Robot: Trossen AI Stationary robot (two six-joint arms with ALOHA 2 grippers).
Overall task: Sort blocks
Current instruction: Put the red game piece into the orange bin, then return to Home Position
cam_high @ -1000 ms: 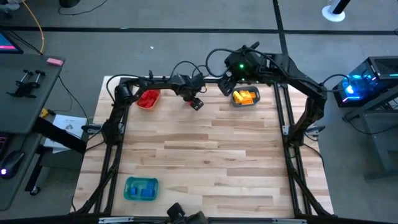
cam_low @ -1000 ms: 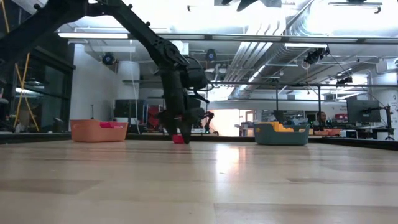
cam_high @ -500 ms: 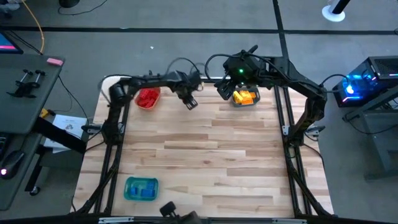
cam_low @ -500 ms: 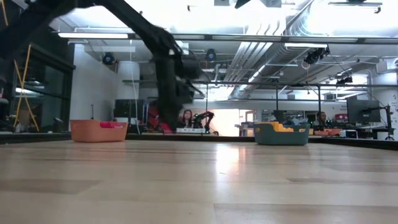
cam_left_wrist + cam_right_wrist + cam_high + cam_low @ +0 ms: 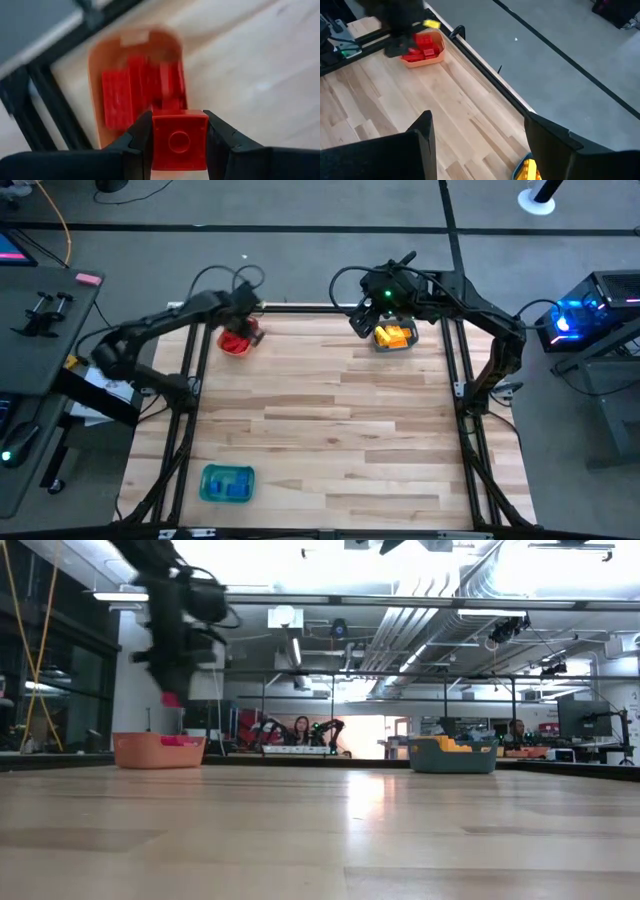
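Observation:
My left gripper (image 5: 179,140) is shut on a small red block (image 5: 179,139) and hangs above the orange tray (image 5: 237,340) at the table's far left, which holds several red blocks (image 5: 142,87). In the low view the red block (image 5: 171,698) shows under the gripper, well above the tray (image 5: 158,750). My right gripper (image 5: 477,137) is open and empty beside the grey-green tray (image 5: 395,338) of yellow blocks at the far right. A blue-green tray (image 5: 227,483) with blue blocks sits near the front left. My left gripper pinches the red block between its two fingers (image 5: 141,135), on two opposite sides (image 5: 156,142). The fingers point down at the tray. The block is lifted clear, above the tray's red blocks.
Dark frame rails (image 5: 455,370) run along the table's left, right and far edges. The bare wooden tabletop (image 5: 330,430) lies between the three trays. People and benches show far behind the table in the low view.
My left gripper has lifted the red block off the tabletop near the far middle and carried it up and toward the table's left edge, to above the orange tray. It has closed on the block. My right arm has shifted slightly near the yellow tray.

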